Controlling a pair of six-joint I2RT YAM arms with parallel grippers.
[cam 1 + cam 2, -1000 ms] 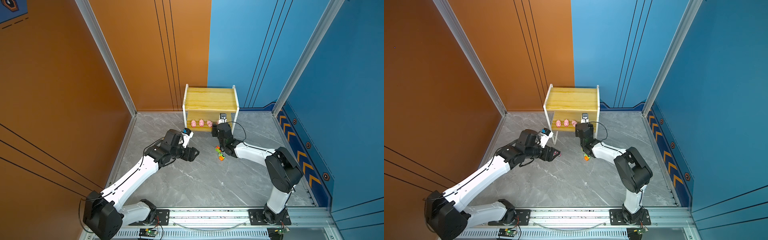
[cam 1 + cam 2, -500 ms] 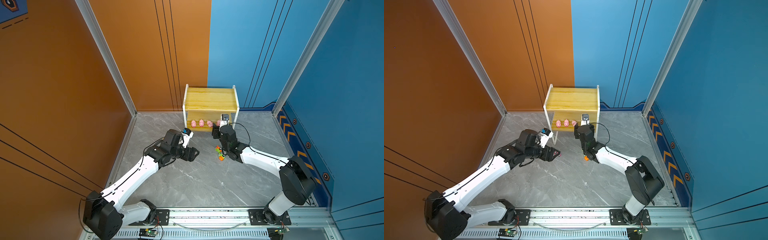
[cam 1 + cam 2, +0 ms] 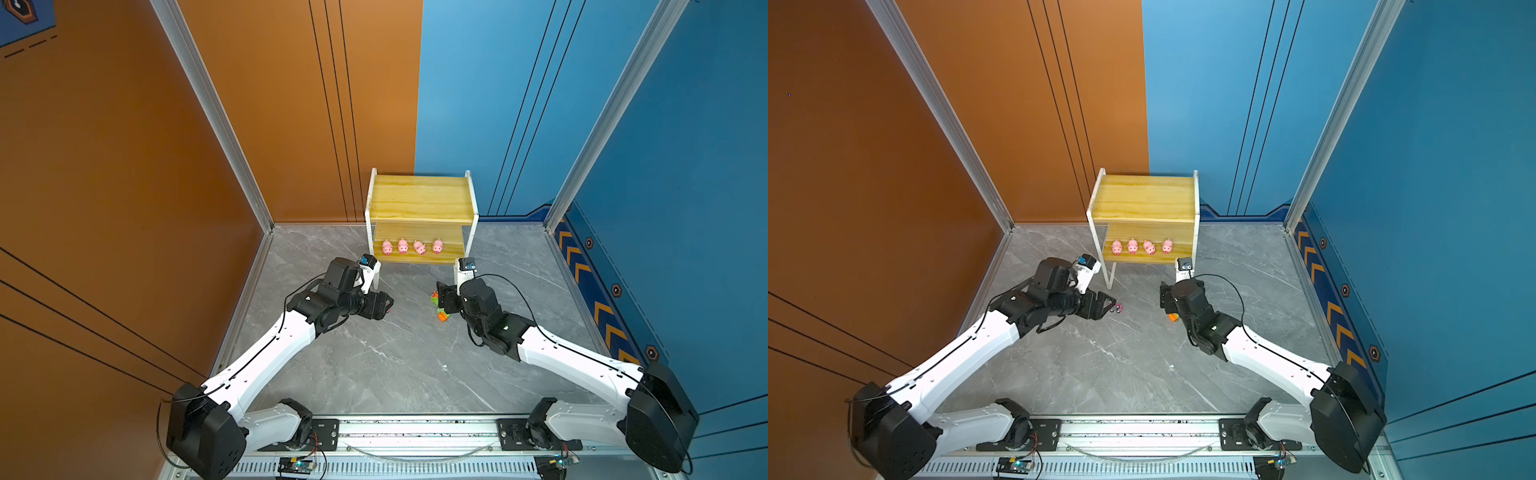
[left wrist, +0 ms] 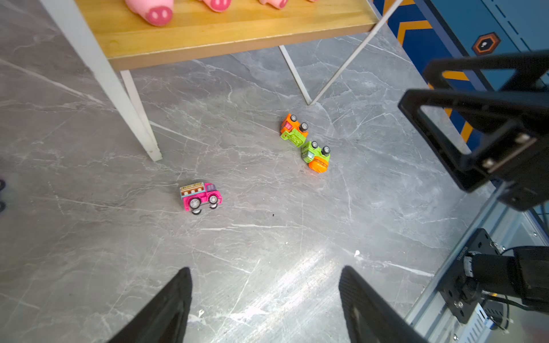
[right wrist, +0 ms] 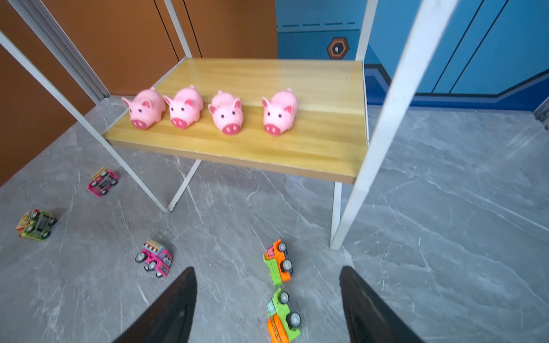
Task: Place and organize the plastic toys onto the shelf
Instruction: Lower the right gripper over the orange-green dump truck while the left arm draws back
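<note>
Shelf (image 3: 419, 195) is standing on grey marbled floor (image 3: 374, 365), against the back wall where its orange half (image 3: 124, 166) is meeting its blue half (image 3: 478, 104). Four pink pigs (image 5: 225, 114) are sitting in a row on its lower board. Five toy cars (image 5: 154, 258) are lying scattered on the floor in front of it. Left gripper (image 4: 265, 268) and right gripper (image 5: 267, 268) are hovering, fingers apart, holding nothing.

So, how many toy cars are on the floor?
5, none on the shelf: an orange-cab truck and a green-cab truck close together, a pink truck upright, a pink car and a green car tipped over, out beside the shelf. Others may be hidden.
</note>
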